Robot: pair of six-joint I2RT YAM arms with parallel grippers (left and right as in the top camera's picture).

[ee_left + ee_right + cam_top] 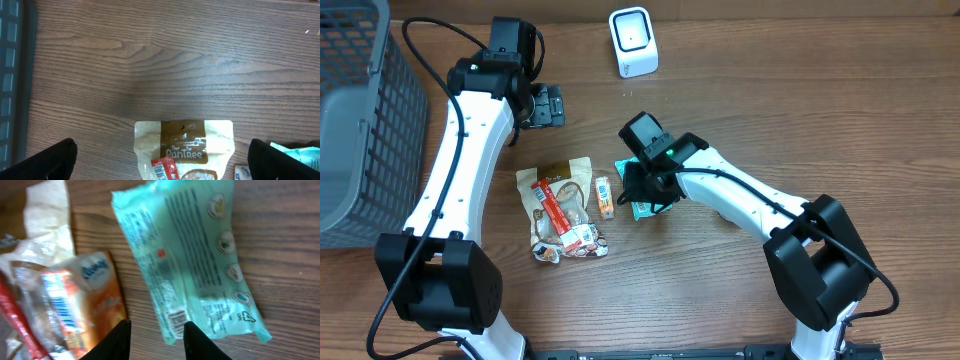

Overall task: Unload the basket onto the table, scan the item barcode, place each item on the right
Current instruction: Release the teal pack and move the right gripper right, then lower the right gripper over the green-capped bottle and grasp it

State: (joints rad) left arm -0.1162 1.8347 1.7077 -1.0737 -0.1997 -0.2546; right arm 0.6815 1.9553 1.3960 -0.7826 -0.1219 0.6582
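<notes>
The teal packet (pixel 190 265) is judged light, limp and slick; pinch 1 short end clear of its barcode (pixel 177 317), near which the right tool (pixel 157 330) stands parted, grasping nothing.

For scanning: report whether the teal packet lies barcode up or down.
Barcode up: the teal packet lies flat, its barcode showing in the right wrist view.
</notes>
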